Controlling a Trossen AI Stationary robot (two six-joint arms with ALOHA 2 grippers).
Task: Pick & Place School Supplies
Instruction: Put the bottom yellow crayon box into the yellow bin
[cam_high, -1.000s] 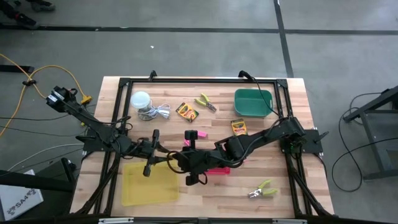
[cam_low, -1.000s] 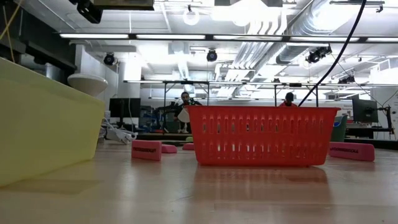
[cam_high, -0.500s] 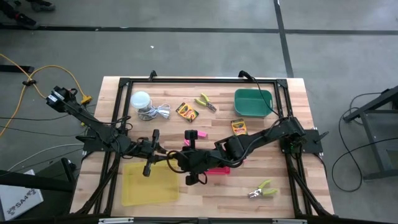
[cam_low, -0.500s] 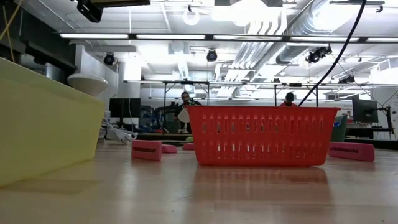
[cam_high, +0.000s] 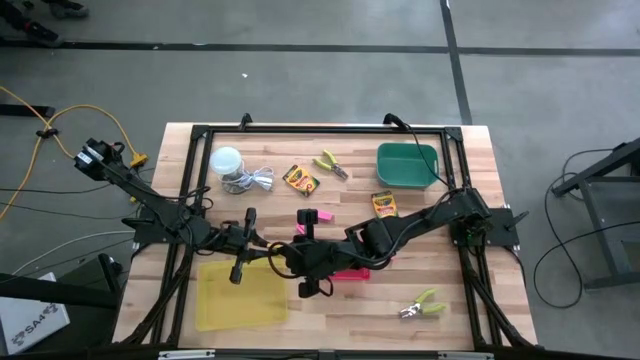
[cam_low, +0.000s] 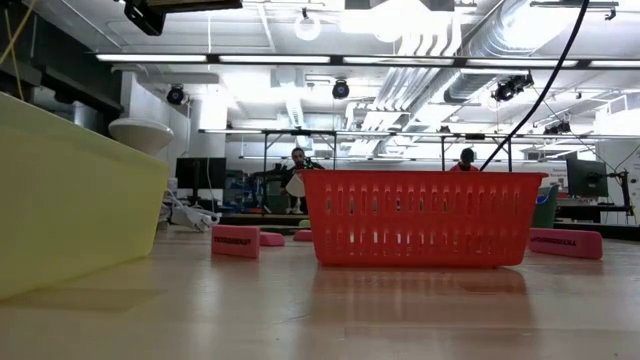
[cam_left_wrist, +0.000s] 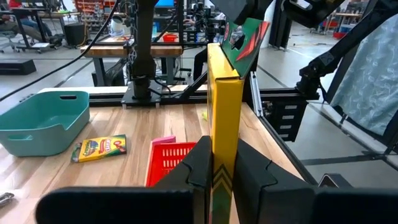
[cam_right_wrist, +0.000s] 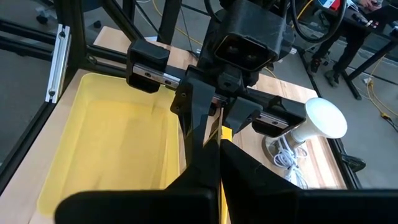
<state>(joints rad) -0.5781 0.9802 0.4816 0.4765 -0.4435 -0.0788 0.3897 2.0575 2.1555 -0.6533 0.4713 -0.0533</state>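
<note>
Handing over mid-air: left gripper (cam_left_wrist: 222, 163) clamped on upright crayon box (cam_left_wrist: 225, 93), right gripper (cam_right_wrist: 211, 146) pinching the same box, facing it. Best released by only 1 side, then lowered straight into yellow tray (cam_right_wrist: 99, 146) just beside

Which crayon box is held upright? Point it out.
The crayon box clamped in the left gripper stands upright; the other two crayon boxes lie flat, untouched.
</note>
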